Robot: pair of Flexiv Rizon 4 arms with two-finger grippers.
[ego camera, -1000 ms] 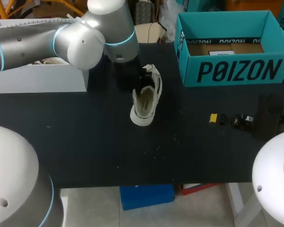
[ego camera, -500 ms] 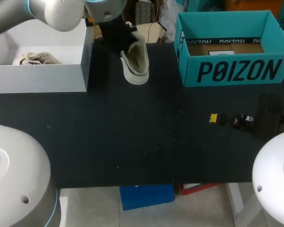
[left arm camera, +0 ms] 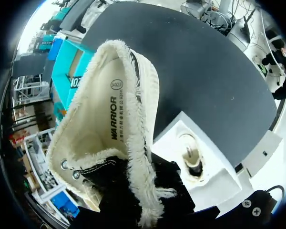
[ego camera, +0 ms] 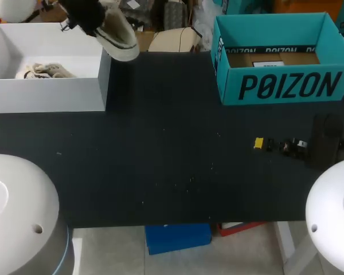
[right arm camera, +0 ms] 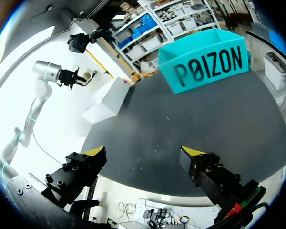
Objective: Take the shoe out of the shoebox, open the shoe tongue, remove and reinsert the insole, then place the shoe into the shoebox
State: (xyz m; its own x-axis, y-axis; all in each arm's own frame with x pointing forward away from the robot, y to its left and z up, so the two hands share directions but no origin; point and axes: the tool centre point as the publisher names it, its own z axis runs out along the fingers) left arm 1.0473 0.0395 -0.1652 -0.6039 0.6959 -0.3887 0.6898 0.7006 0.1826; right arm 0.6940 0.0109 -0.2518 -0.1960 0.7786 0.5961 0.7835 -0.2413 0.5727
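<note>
Looking down from the head view first, where is the shoe?

Up in the air. The shoe (ego camera: pixel 119 35) hangs tilted over the far right corner of the white shoebox (ego camera: pixel 51 94), its pale sole edge turned toward the table (ego camera: pixel 160 160). The left gripper (ego camera: pixel 86 17) carries it, closed on the shoe, though its yellow tips are hidden.

What lies in that box?

A second shoe (ego camera: pixel 43 70), toward its left side. Across the table stands a teal box (ego camera: pixel 275 86), open at the top. Near the right edge show a small yellow tip (ego camera: pixel 258 142) and the black fingers of the right gripper.

And the left wrist view?

The shoe fills it, mouth toward the camera, showing cream fleece lining, an insole lying inside and a cream upper with metal eyelets. The gripper's black body clasps the upper just beside those eyelets, and no yellow shows. Under and past the gripper sits the white shoebox with the second shoe inside. The teal box shows beyond the shoe's far end.

The right wrist view?

The right gripper (right arm camera: pixel 143 152) sits at the table's edge, fingers spread wide with nothing between them. Ahead stands the teal box, with the white shoebox well apart from it. Far off above the white shoebox is the left gripper with the shoe.
</note>
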